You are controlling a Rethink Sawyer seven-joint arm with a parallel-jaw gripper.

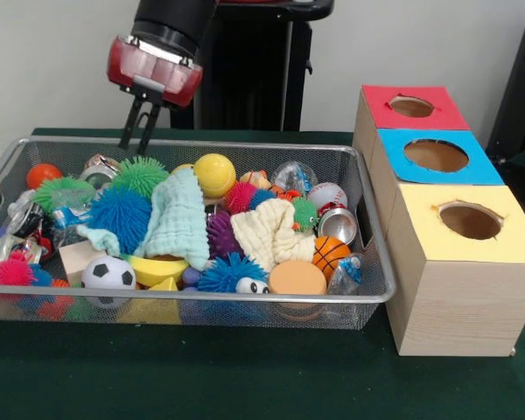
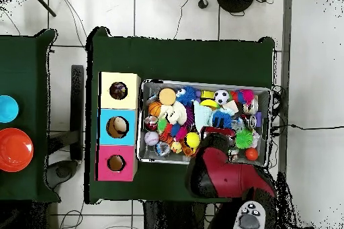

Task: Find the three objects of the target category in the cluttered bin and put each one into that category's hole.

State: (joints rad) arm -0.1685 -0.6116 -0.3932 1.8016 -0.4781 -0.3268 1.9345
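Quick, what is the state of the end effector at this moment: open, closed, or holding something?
End effector: closed, holding nothing, above the far edge of the wire bin.

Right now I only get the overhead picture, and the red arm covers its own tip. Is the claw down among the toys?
Observer: No. In the front view the gripper hangs above the toys at the far side of the wire bin, near a green spiky ball, touching nothing.
Operator: Is it holding anything?
Observer: Nothing that I can see hangs from it.
Operator: Are those coloured boxes level with the bin?
Observer: No, the three wooden boxes stand taller than the bin's rim.
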